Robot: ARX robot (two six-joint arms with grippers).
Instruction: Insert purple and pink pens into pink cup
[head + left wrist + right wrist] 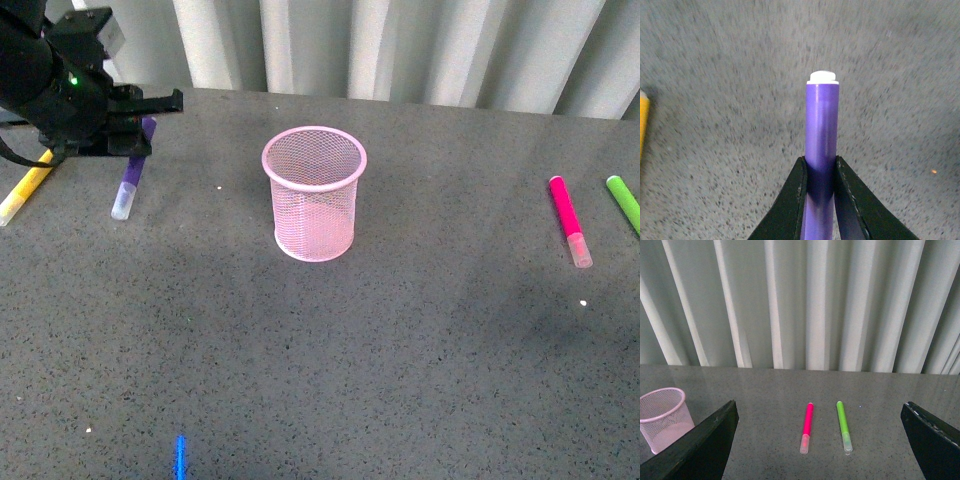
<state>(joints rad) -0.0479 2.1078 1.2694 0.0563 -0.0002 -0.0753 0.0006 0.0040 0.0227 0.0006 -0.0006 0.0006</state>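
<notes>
The pink cup [314, 194] stands upright at the table's middle; it also shows in the right wrist view [662, 416]. My left gripper [137, 125] at the far left is shut on the purple pen [130, 175], whose pale cap points toward me; in the left wrist view the pen [821, 127] sticks out between the black fingers [792, 197]. The pen is lifted off the table. The pink pen [568, 219] lies on the table at the right. My right gripper [817, 440] is open and empty, facing the pink pen [807, 426] from a distance.
A yellow marker [25, 187] lies left of the purple pen, also at the left wrist view's edge [643, 120]. A green marker [624, 203] lies right of the pink pen, also in the right wrist view [843, 425]. Pale curtains [400, 45] hang behind the grey table [330, 350].
</notes>
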